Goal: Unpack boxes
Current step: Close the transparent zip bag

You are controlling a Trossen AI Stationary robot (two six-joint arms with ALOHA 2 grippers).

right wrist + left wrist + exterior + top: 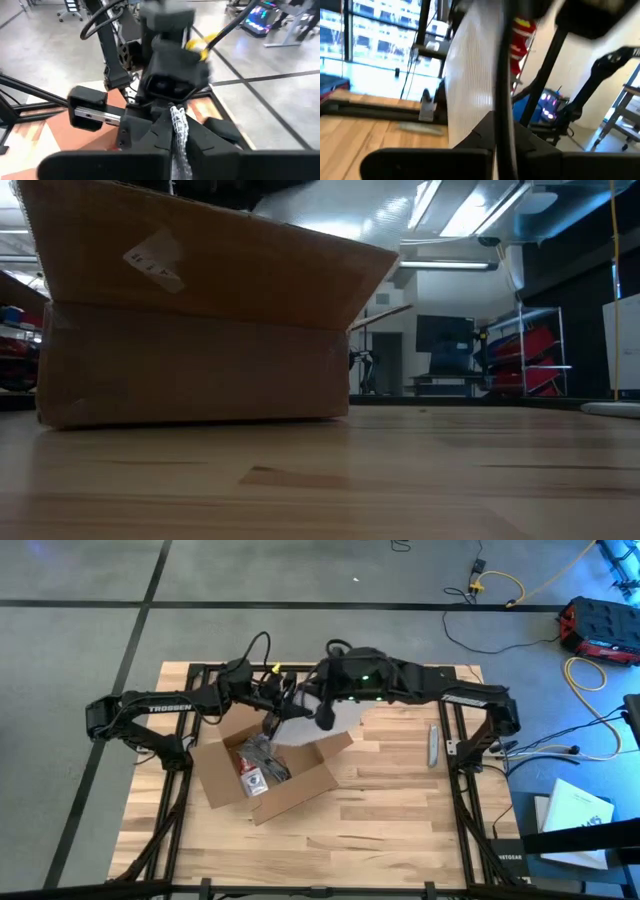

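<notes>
A pale wooden table (pixel 400 800) stands on a grey concrete floor crossed by dark lines, with cables and a red case off to one side of the room.

The left gripper (pixel 272 700) and the right gripper (pixel 322 712) meet high above the table's far half, tips close together. Between them hangs a clear, silvery plastic bag (pixel 305 725). In the left wrist view a ribbed white sheet of it (pixel 470 85) runs straight into the closed fingers, so the left gripper is clamped on the bag. In the right wrist view a crinkled strip of it (pixel 179 127) is pinched between the right fingers, which are also closed on it.

Just below and toward the near side of both grippers sits the cardboard box (pixel 262 768), open, its flaps spread outward. It lies turned at an angle to the table edges, its long axis running from near the left arm's base up toward the grippers. Inside, directly under the bag, lies dark crumpled material and a small red-and-white object (pixel 255 780).

Well off to the right gripper's outer side, a slim grey tool (pixel 433 745) lies on the wood by the right arm's frame.

The hanging bag and both arms hide the box's far corner from above. In the low view the box (pixel 190 320) fills the left half and blocks everything behind it; neither gripper shows there.
</notes>
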